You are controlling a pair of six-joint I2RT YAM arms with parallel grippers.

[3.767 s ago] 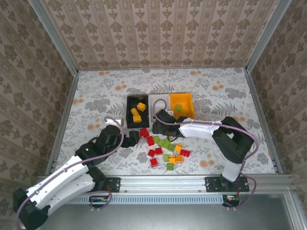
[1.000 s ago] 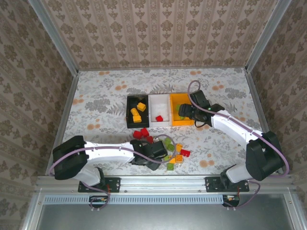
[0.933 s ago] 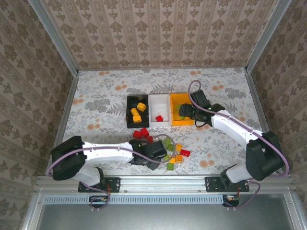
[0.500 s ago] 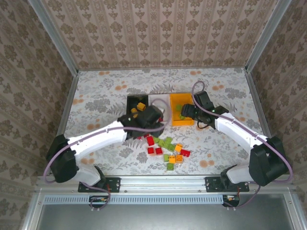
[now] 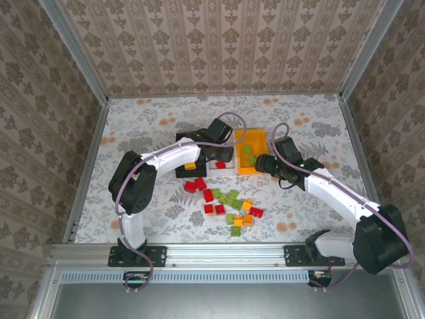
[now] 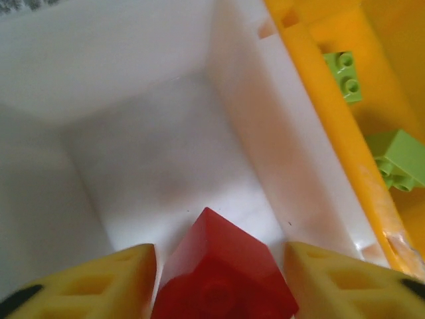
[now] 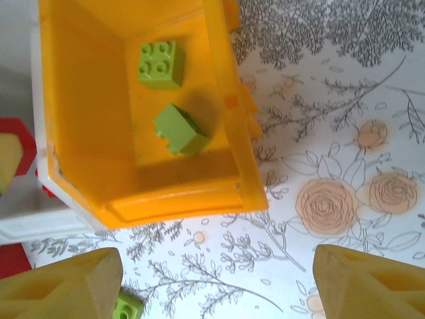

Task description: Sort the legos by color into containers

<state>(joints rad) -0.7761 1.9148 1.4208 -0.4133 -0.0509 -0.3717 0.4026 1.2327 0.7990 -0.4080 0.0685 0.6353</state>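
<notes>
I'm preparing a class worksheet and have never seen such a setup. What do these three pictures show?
Two robot arms, bolted at the near edge of a table, sort toy bricks by colour. The wide picture looks down from above; the other two come from a camera on each wrist. Loose red, green and orange ones lie near a black bin, a white bin and an orange bin. The left tool hangs over the white bin with a red brick between its fingers; whether it grips it is unclear. The right tool is open and empty, near the orange bin, which holds two green bricks.
</notes>
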